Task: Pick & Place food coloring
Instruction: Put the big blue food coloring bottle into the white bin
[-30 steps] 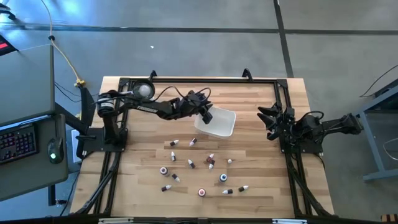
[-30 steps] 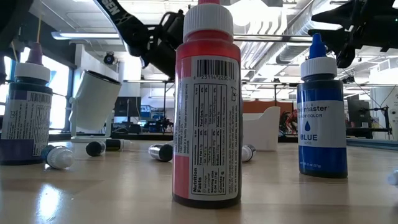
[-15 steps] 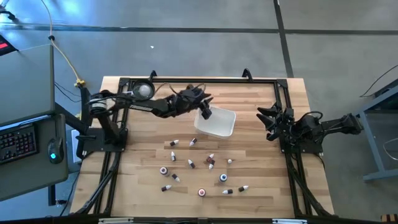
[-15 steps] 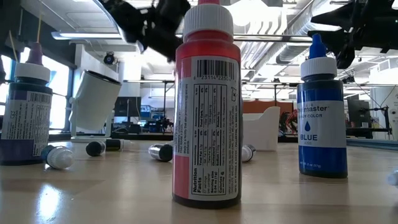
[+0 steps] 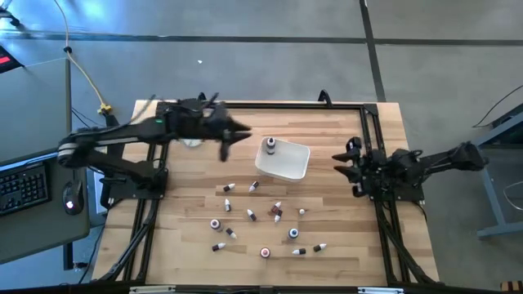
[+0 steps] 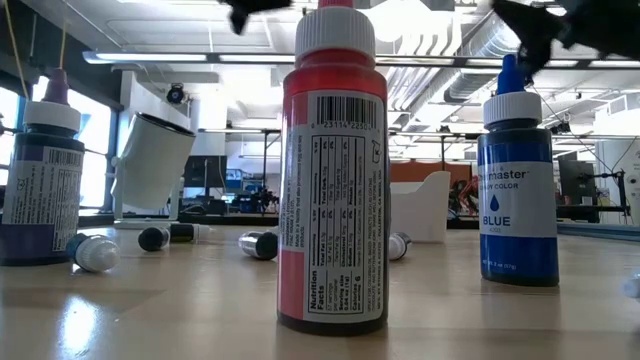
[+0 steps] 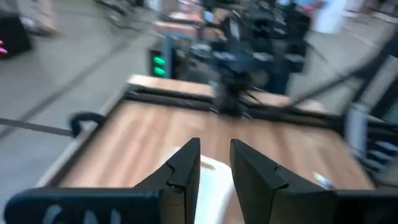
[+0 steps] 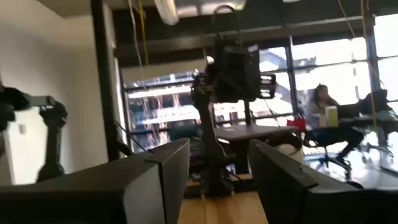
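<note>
Presently: one food coloring bottle (image 5: 270, 148) upright in white tray (image 5: 292, 166), remainder (image 5: 251, 216) scattered on table (image 5: 343, 237); left gripper (image 5: 240, 133) empty, fingers parted, beside tray; right gripper (image 5: 345, 161) parted, empty.

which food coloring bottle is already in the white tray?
Only one of the larger dropper bottles, with a white collar and a dark tip, at the far-left corner of the white rounded-square tray. All the other dropper bottles are scattered on the wooden table nearer the front edge.
</note>
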You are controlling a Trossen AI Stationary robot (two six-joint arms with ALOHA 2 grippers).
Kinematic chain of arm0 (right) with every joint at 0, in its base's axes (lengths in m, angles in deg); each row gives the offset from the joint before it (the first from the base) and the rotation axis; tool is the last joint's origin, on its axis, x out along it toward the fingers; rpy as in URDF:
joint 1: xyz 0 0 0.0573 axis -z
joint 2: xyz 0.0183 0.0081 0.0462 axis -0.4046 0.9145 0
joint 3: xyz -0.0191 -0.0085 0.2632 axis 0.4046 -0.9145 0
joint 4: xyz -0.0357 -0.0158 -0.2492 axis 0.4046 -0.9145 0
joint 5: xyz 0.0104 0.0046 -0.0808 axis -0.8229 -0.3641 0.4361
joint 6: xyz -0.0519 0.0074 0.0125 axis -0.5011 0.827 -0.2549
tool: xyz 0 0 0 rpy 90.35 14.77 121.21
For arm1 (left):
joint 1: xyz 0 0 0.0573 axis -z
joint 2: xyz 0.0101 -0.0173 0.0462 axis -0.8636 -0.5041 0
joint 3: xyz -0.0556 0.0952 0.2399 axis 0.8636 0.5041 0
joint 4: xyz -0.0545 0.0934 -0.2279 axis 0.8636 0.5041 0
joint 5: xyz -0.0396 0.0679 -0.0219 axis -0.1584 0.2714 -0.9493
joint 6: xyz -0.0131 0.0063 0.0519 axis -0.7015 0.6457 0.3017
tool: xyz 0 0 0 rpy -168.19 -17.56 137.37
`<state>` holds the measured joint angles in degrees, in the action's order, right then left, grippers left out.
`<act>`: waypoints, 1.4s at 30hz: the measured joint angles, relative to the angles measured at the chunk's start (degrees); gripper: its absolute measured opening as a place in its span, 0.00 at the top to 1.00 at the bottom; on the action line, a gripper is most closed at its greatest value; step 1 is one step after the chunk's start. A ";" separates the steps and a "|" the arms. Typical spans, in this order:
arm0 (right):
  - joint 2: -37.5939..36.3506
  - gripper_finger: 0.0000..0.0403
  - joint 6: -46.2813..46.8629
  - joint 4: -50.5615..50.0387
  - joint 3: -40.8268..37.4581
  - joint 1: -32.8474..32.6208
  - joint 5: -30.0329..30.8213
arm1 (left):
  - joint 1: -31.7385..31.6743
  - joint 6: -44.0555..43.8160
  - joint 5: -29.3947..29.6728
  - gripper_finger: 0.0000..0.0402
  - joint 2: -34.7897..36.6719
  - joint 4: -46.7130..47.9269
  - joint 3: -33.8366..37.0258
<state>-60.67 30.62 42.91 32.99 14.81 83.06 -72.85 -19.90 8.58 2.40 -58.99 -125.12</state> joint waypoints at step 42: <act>67.51 0.63 2.47 8.37 23.28 -19.50 -5.82 | 23.28 -1.55 2.90 0.78 9.77 13.63 14.88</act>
<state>6.84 33.10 51.28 56.27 -4.69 77.24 -49.57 -21.45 11.48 12.17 -45.35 -110.23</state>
